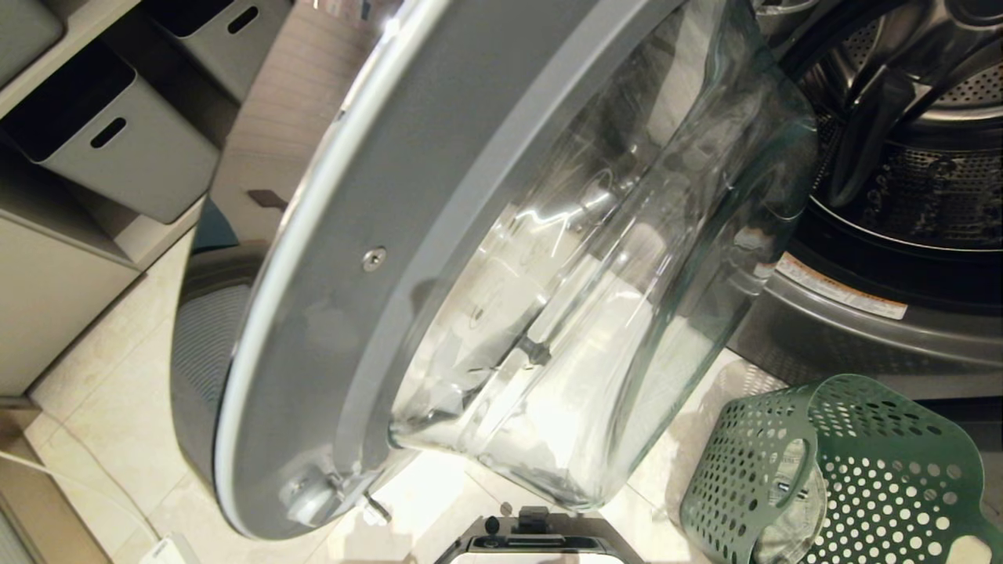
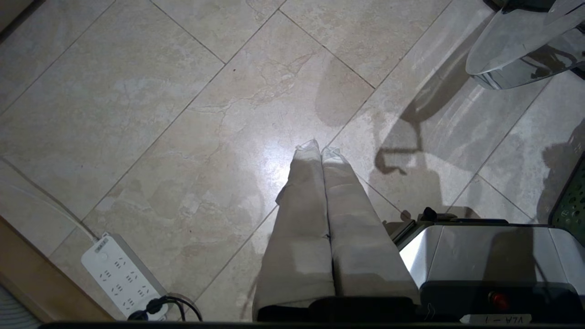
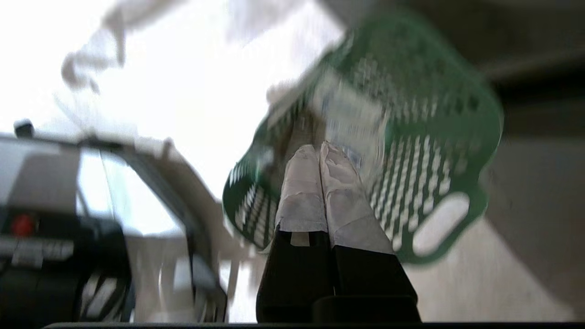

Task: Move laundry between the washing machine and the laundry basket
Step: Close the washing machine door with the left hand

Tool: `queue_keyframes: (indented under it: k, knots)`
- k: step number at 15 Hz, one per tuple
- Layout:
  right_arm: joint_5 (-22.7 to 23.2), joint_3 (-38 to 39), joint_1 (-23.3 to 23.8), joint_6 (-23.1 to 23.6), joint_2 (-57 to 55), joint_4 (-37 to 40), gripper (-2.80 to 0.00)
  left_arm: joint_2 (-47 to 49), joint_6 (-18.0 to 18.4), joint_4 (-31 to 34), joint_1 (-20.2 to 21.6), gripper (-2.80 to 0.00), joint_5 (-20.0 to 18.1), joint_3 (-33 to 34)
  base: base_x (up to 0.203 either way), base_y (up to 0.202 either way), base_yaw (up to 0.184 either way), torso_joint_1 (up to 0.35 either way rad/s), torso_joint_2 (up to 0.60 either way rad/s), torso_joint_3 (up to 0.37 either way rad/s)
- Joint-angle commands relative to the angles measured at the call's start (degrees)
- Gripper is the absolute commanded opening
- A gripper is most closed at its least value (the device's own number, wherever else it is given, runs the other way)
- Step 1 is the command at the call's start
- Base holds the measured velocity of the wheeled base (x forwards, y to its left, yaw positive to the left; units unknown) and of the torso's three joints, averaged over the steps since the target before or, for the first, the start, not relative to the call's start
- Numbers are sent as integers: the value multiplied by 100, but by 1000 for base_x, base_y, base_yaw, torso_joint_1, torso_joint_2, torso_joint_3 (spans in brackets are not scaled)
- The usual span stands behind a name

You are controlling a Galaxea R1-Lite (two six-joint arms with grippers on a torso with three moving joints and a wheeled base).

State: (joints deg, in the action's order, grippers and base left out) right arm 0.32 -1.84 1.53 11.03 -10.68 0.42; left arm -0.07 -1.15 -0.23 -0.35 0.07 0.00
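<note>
1. The green perforated plastic laundry basket [image 1: 854,470] stands on the pale tiled floor [image 2: 192,114] just before the dark grey washing machine [image 1: 885,313]; whether laundry lies inside, I cannot tell
2. The machine's chrome-ringed round glass door [image 1: 548,274] hangs open
3. The right tool [image 3: 320,153], pinched together and empty, points at the basket
4. The left tool [image 2: 320,151], likewise closed and empty, hangs over the floor near a white power strip [image 2: 121,276]

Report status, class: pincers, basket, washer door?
Both pincers shut, empty: left pincer over floor, right pincer near green basket. Washer door open, blocking head view.
</note>
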Motion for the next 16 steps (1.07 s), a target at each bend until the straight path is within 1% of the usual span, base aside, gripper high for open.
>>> queue_keyframes:
  k: [1,2,4,5,7,10,16]
  knots:
    - [165,193,-74,7,983,-168,-280,7,-8,-4,0,-280,1,9,0,0,0,0,0,0]
    - [267,188,-95,-33,1085,-50,-280,7,-8,-4,0,-280,1,9,0,0,0,0,0,0]
    - [218,184,-109,-329,1059,15,-280,7,1,-4,0,-280,1,9,0,0,0,0,0,0]
    - [214,184,-109,-388,1059,20,-280,7,-4,-4,0,-280,1,9,0,0,0,0,0,0]
    - [214,184,-109,-329,1059,17,-280,7,-4,-4,0,-280,1,9,0,0,0,0,0,0]
    - [170,184,-109,-400,1059,20,-280,7,-8,-4,0,-280,1,9,0,0,0,0,0,0]
    - [170,184,-109,-382,1059,11,-280,7,0,-4,0,-280,1,9,0,0,0,0,0,0]
